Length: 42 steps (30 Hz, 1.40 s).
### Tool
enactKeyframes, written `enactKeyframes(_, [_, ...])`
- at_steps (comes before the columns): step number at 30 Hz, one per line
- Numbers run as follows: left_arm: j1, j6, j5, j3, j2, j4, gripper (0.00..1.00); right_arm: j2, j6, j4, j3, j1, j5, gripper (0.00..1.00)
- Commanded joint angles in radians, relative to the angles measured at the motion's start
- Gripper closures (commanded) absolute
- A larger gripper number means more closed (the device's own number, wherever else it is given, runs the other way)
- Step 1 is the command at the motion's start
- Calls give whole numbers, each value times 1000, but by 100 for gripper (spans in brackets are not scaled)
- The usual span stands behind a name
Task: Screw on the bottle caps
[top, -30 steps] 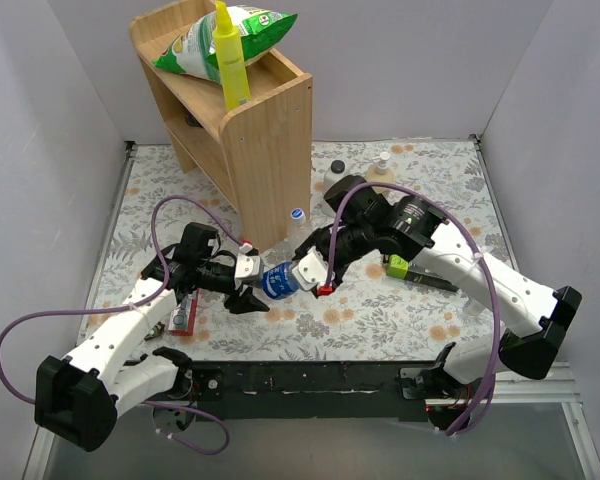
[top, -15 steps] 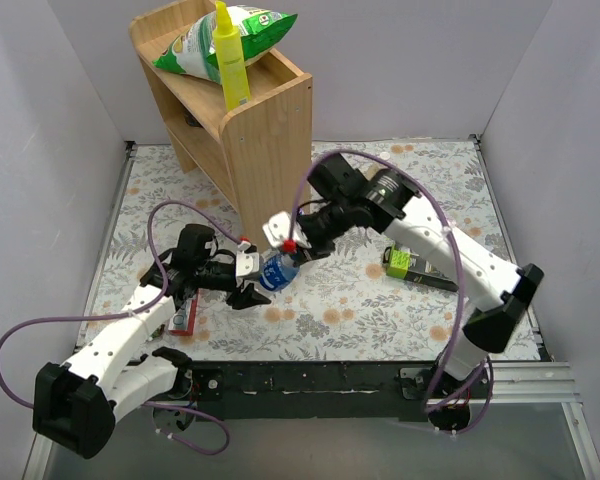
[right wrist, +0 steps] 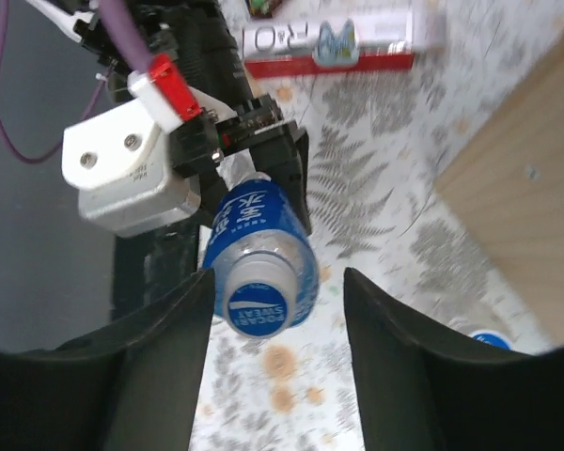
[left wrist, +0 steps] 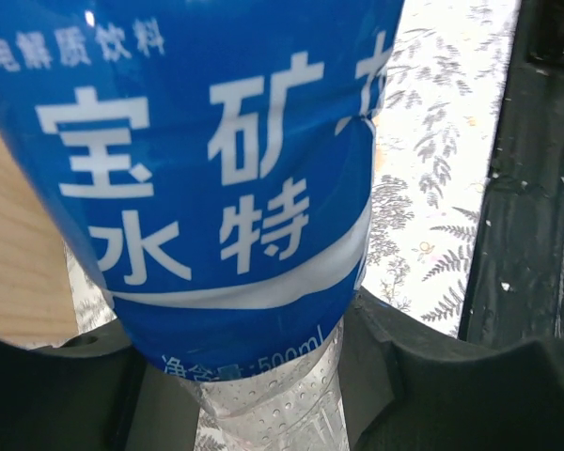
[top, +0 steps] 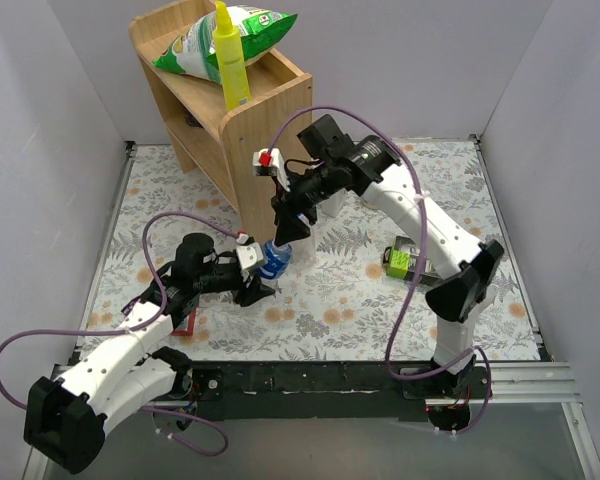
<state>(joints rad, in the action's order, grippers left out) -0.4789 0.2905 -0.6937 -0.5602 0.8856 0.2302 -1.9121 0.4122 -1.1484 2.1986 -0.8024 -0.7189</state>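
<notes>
My left gripper (top: 256, 284) is shut on the blue-labelled bottle (top: 273, 261) and holds it tilted off the table. The bottle fills the left wrist view (left wrist: 216, 188), with a finger (left wrist: 409, 376) on each side of its clear lower part. A whitish-blue cap (right wrist: 256, 306) sits on its neck. My right gripper (top: 289, 226) hangs above the bottle's top, open and empty. Its two fingers (right wrist: 150, 376) stand wide apart on either side of the cap without touching it. The blue cap of a second bottle (right wrist: 490, 339) shows at the lower right near the shelf's foot.
A wooden shelf (top: 250, 130) stands at the back left, close behind my right gripper, with a green bag (top: 225, 40) and a yellow bottle (top: 230, 60) on top. A green box (top: 400, 262) lies right of centre. A red-and-white box (right wrist: 329, 42) lies under my left arm.
My right gripper has left the bottle's neck and risen back-left toward the shelf. My left gripper has shifted the bottle slightly back and tipped it more upright.
</notes>
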Motion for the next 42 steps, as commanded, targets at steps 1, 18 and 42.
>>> enactKeyframes(1, [-9, -118, -118, -26, -80, 119, 100, 316, 357, 102, -197, -9, -59, 31])
enactKeyframes(18, [-9, -527, -285, -202, 82, 411, 100, 435, 786, 151, -465, -130, 10, 35])
enactKeyframes(42, [-52, 114, 43, -6, 9, -287, 100, 194, -363, 459, -226, -103, 146, 99])
